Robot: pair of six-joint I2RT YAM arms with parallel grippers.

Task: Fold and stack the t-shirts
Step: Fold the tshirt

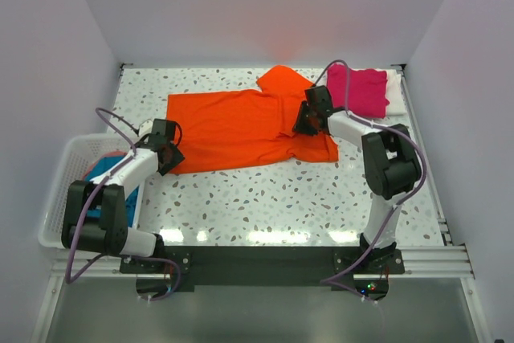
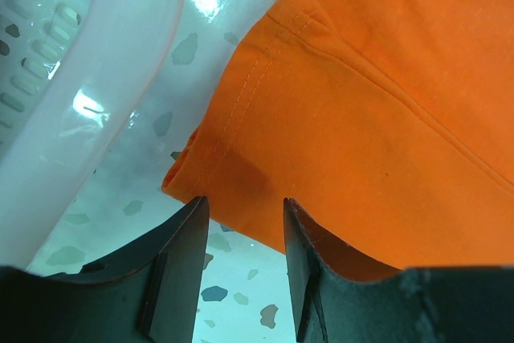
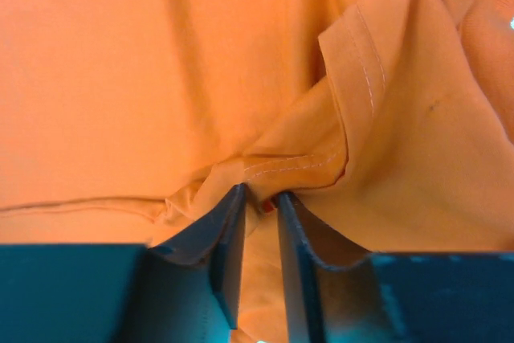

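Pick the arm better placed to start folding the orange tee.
Right, probably. The right pincer is closing on a bunch of the orange tee by the sleeve. The left pincer straddles the hem corner with jaws apart, not yet gripping.

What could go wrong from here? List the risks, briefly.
1. The left tool, open around the hem corner of the orange t-shirt, may catch only the edge and slip when lifting.
2. The right tool is closing on a bunched fold by the sleeve; it may drag extra layers and skew the fold.
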